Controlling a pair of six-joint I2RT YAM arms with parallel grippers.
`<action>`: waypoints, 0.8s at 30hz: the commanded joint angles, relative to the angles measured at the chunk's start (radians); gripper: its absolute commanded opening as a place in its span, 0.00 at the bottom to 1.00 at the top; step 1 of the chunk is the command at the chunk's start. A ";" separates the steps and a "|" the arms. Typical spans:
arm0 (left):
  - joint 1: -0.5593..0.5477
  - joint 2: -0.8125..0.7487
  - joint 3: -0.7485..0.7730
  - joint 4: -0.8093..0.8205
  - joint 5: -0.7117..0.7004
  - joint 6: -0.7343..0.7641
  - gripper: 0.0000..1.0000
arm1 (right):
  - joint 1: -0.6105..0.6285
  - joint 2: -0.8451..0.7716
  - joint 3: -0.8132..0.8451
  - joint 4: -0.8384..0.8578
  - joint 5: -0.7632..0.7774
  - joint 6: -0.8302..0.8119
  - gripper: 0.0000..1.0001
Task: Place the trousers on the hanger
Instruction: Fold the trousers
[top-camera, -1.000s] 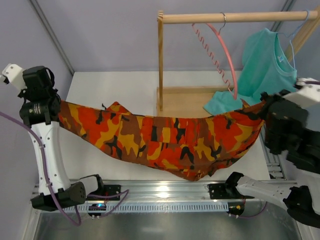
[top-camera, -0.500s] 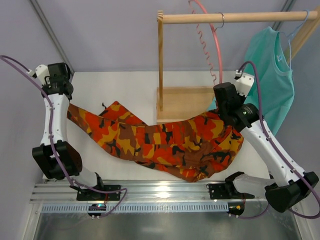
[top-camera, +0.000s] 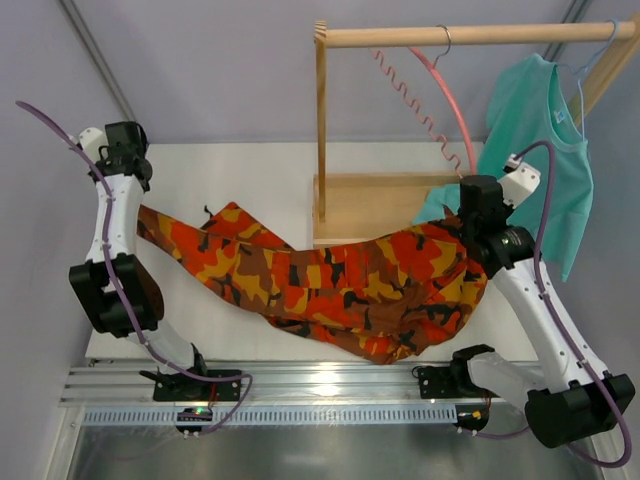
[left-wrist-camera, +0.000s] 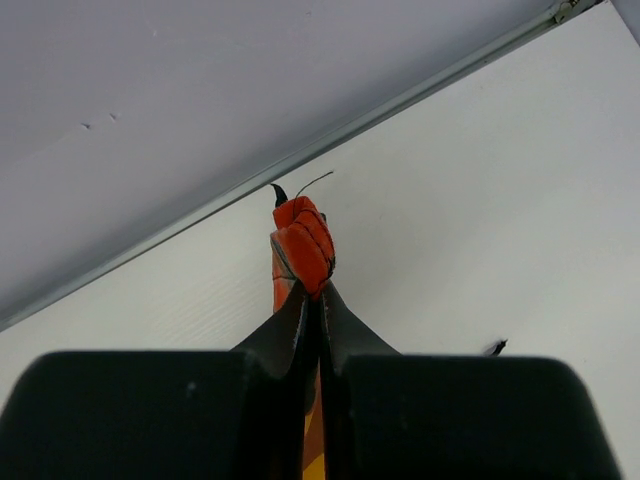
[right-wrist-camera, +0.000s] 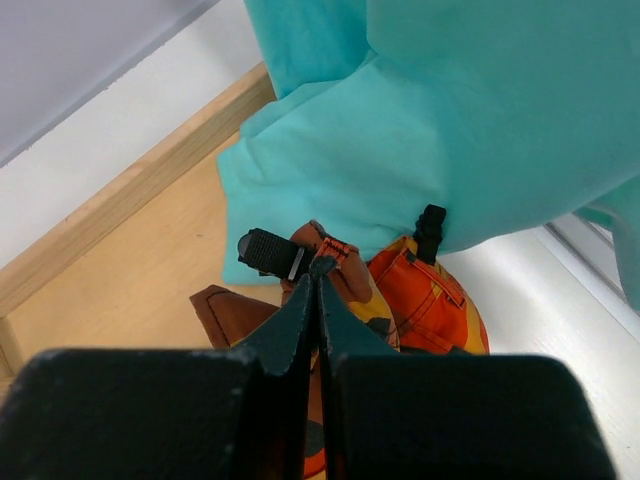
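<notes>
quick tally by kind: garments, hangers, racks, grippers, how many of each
Garments: 2 (trousers, teal T-shirt)
Hangers: 2 (pink hanger, light-blue hanger)
Racks: 1 (wooden rack)
Grippers: 2 (left gripper, right gripper, each shut on the trousers)
Total: 7

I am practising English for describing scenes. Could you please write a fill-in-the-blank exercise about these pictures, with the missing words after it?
1. The left gripper and the right gripper are both ____ (open or shut) on the trousers.
2. In the top view, the pink hanger hangs to the ____ of the teal T-shirt.
3. The wooden rail carries ____ hangers.
Missing words: shut; left; two.
</notes>
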 joint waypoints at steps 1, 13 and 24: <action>0.002 -0.020 0.025 0.061 -0.044 -0.021 0.01 | -0.036 -0.076 -0.058 0.085 -0.044 0.040 0.04; 0.002 0.004 -0.052 0.082 0.056 -0.064 0.00 | -0.136 -0.200 -0.230 0.135 -0.258 0.028 0.04; 0.002 0.150 0.049 0.020 0.010 -0.064 0.00 | -0.341 -0.099 -0.259 0.261 -0.477 0.034 0.04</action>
